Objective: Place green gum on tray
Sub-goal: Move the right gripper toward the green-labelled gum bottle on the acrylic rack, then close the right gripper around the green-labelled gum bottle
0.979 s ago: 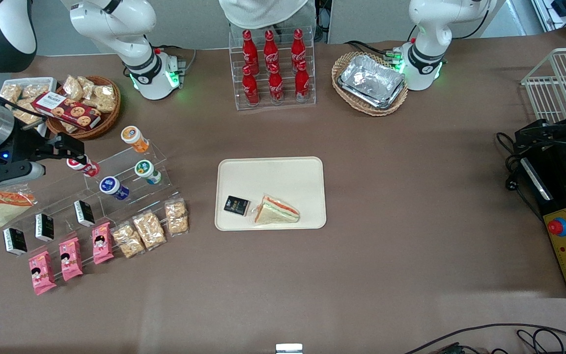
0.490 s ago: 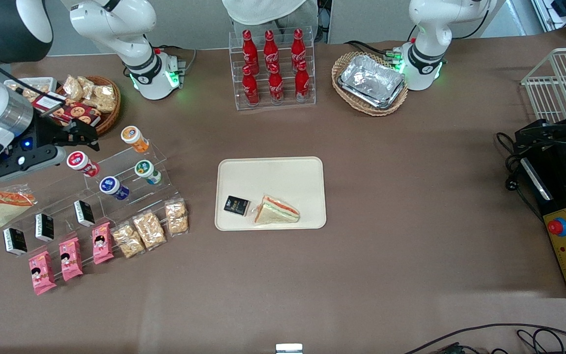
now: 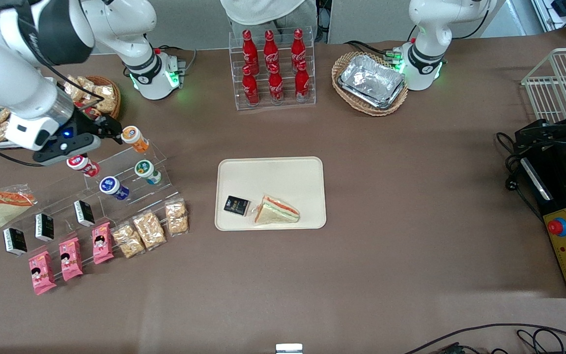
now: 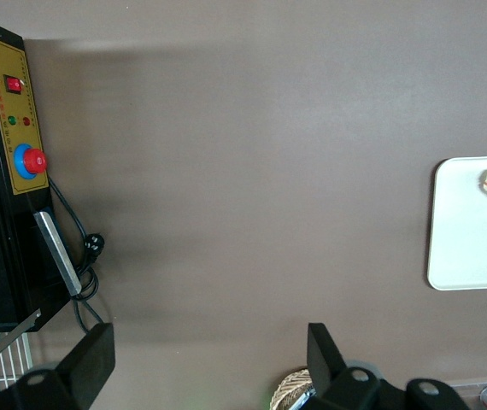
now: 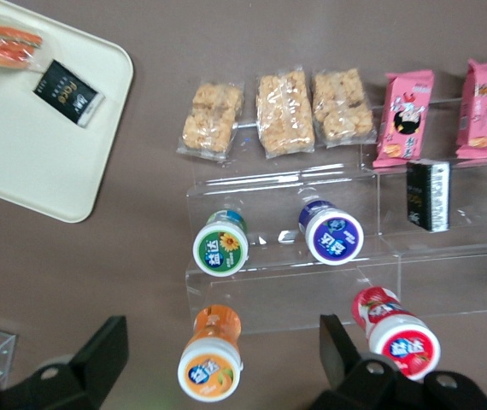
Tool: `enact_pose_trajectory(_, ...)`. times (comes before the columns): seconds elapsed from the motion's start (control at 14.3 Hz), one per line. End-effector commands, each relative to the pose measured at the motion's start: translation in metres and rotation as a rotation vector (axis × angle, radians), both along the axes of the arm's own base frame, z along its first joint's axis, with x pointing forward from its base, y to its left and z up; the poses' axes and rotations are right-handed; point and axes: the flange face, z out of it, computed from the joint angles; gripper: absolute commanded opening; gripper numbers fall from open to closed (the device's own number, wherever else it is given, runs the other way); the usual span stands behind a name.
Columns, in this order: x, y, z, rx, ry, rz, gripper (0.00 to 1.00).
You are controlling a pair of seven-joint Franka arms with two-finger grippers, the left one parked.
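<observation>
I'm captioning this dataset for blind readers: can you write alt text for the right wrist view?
The open pincer hangs above a clear stepped stand holding the green gum beside a blue-lidded bottle, with orange-lidded and red-lidded bottles one step up. The tray carries a sandwich and a black packet.

white arm point(image 3: 13, 83) with black joints, blue-lit black gripper point(image 3: 108, 129).

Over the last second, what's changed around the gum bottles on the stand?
The gripper has swung in from the working arm's table edge, above the red-lidded bottle, and now hangs open by the orange-lidded bottle. It took hold of nothing. The green gum stayed on its step; the tray is unchanged.
</observation>
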Motion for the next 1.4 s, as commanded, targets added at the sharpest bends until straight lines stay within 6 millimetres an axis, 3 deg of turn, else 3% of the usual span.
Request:
enact_pose_trajectory(0.0,-0.019,-0.003,-0.053,-0.005,-0.029,0.012,1.00)
enact_pose_trajectory(0.21,-0.028,0.014,-0.094,-0.003,-0.049,0.049,1.00)
enact_pose_trajectory(0.56,-0.026,0.014,-0.144,0.001,-0.075,0.049,1.00)
enact_pose_trajectory(0.98,-0.032,0.012,-0.189,0.002,-0.110,0.050,1.00)
enact_pose_trajectory(1.19,-0.039,0.012,-0.199,0.003,-0.121,0.053,1.00)
enact_pose_trajectory(1.26,-0.039,0.012,-0.201,0.003,-0.118,0.052,0.97)
enact_pose_trajectory(1.33,-0.039,0.011,-0.202,0.003,-0.115,0.050,0.74)
